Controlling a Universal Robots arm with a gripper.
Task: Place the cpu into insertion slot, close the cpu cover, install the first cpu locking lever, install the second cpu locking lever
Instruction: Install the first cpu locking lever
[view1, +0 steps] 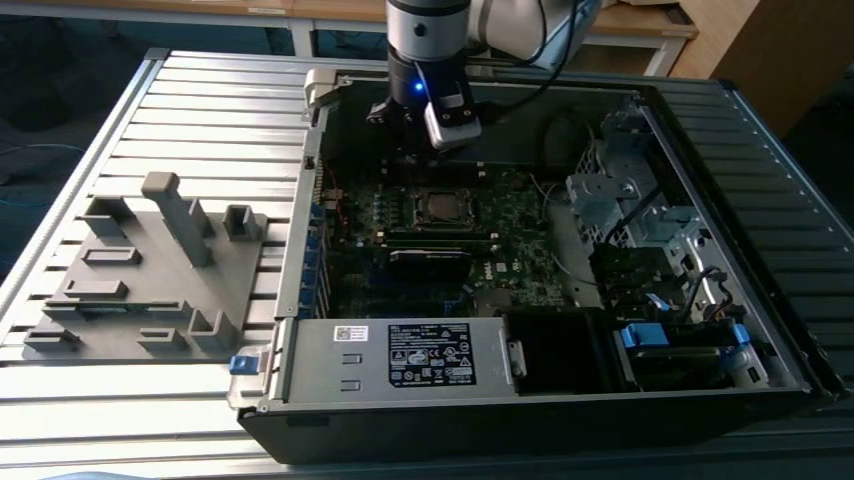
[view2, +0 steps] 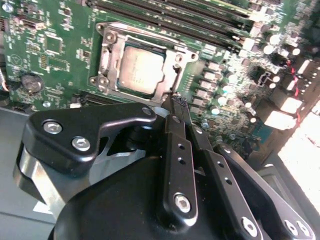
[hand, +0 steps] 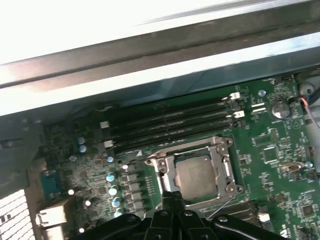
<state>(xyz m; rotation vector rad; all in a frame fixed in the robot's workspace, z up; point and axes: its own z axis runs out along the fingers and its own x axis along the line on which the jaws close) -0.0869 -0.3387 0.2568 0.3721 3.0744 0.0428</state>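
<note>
We recorded the arm (view1: 430, 30) in the upper centre of the exterior view, reaching down into the open computer case (view1: 787, 330) above the motherboard (view1: 521, 245). The gripper (view2: 178, 103) hovered just beside the socket area, and its jaws were closed against each other with nothing between them, as both wrist views showed. The cpu (view2: 141, 70) was seated flat in the insertion slot (view2: 166, 86), near the middle of the board in the exterior view. The cpu cover (view2: 107, 54) lay down around the chip, its silvery frame surrounding the metal top. We could not tell whether the locking levers were latched. The long black memory slots (hand: 170, 125) ran alongside the socket on the side away from the gripper. A grey moulded fixture (view1: 147, 290) rested on the slatted table (view1: 200, 95) at the exterior view's left, well apart from the case.
</note>
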